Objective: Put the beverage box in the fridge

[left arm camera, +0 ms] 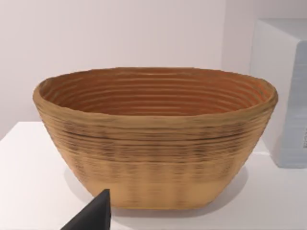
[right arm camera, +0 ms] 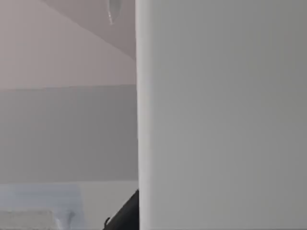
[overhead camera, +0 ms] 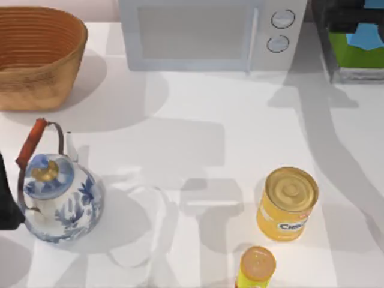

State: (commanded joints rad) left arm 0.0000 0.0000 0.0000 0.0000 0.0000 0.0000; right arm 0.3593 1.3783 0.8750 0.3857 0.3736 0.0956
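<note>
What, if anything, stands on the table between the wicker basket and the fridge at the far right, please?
In the top view, the white microwave stands between the wicker basket and the fridge, along the table's far edge.

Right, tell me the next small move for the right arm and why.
Probably ease the tall blue-and-green beverage box slightly deeper and set it down: it already lies within the dark grey fridge's frame, under the right arm. The left arm is parked beside the blue-and-white kettle.
</note>
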